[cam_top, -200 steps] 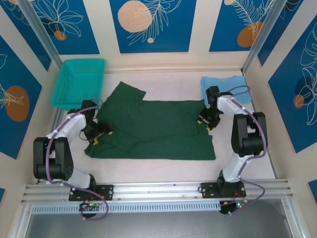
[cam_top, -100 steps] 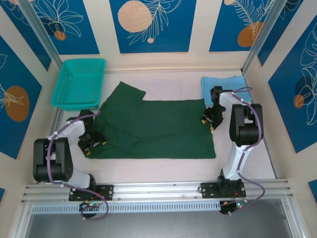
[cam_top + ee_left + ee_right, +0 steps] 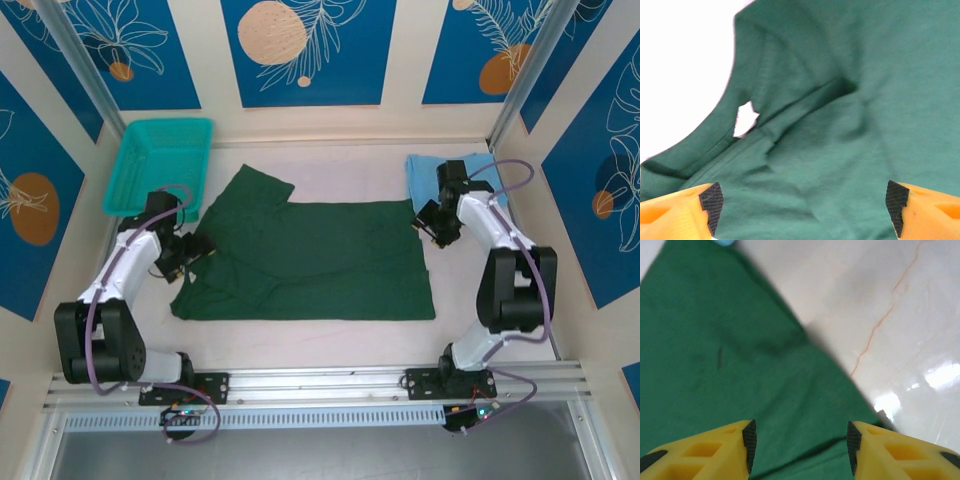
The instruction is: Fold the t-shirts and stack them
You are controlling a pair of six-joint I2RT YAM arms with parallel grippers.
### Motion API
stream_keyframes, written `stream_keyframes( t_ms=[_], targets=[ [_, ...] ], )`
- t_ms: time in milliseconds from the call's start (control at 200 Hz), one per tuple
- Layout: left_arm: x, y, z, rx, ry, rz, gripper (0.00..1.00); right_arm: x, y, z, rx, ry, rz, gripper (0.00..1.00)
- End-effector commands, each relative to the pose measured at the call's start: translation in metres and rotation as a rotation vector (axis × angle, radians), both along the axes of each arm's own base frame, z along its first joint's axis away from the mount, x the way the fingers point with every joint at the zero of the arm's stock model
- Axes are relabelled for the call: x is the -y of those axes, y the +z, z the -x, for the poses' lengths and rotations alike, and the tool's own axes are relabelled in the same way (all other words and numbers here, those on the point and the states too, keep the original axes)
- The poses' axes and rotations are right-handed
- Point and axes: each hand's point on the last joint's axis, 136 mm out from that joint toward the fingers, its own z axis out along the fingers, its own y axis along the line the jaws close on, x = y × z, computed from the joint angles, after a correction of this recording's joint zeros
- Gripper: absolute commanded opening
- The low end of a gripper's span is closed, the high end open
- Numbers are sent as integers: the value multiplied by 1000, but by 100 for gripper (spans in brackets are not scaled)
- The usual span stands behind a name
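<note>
Two shirts: dark green tee [image 3: 310, 260] spread flat at centre, sky-blue tee [image 3: 420, 172] folded, far right corner. Step, I judge: starting fold of green. Left gripper [image 3: 190, 250] jaws spread over its left end; right gripper [image 3: 428, 222] spread over rt edge. Next: lower, pinch edges, fold over.

The dark green t-shirt [image 3: 310, 262] lies spread flat across the middle of the table [image 3: 300, 335], one short sleeve angled toward the far left, its left end rumpled, and the light blue t-shirt [image 3: 421, 176] sits folded just beside its far-right corner.
</note>
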Motion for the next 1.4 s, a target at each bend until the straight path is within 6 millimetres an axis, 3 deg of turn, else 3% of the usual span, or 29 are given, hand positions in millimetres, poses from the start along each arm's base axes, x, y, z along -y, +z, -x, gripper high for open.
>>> stream_keyframes(
  t_ms=[0, 165, 285, 460, 515, 780, 1090, 1245, 1395],
  targets=[
    [19, 9, 13, -38, -5, 90, 86, -41, 4, 16, 47, 114, -122, 53],
    [38, -3, 22, -73, -11, 195, 80, -138, 25, 40, 175, 353, -302, 52],
    [44, -23, 29, -146, -32, 225, 68, -205, 28, 61, 218, 552, -333, 49],
    [36, -41, 24, -197, -104, 163, 50, -261, 8, 84, 130, 747, -284, 38],
    [32, -46, 21, -211, -121, 137, 48, -274, 4, 91, 111, 800, -267, 36],
    [14, -61, 16, -234, -197, 20, 47, -301, -15, 110, 48, 865, -272, 35],
    [14, -77, 16, -255, -204, 21, 46, -301, -24, 113, 17, 867, -246, 35],
    [16, -79, 11, -250, -201, 30, 35, -300, -25, 114, 12, 865, -242, 35],
    [19, -78, 7, -244, -199, 44, 17, -299, -25, 114, 8, 861, -238, 34]
  ],
)
